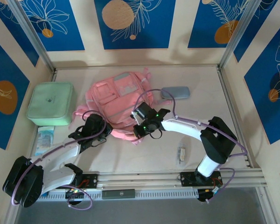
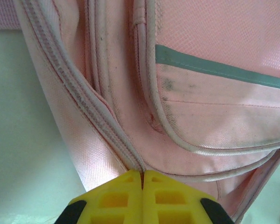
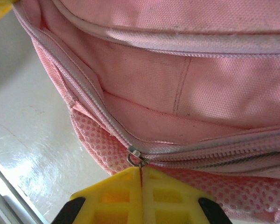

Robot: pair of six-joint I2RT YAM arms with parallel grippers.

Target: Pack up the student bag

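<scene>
student bag [image 1: 116,95] lies flat, pockets up, long axis roughly near-far, zippered edge facing the arm bases. Left gripper [image 2: 141,175] comes in low at its near-left corner, fingers pressed flush together, with the bag's zipper seam running straight into their tips. Right arm elbows back across the near edge. Right gripper [image 3: 141,170] is clamped on the zipper pull [image 3: 136,158] right at its tips.

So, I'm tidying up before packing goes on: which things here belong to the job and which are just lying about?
In the job: soft pink fabric backpack; left end effector, shut on its zip edge; right end effector, shut on its metal zip pull.
Lying about, perhaps for packing: mint-green square case; grey-blue oblong pouch; blue-and-white packet; small pale object.
</scene>
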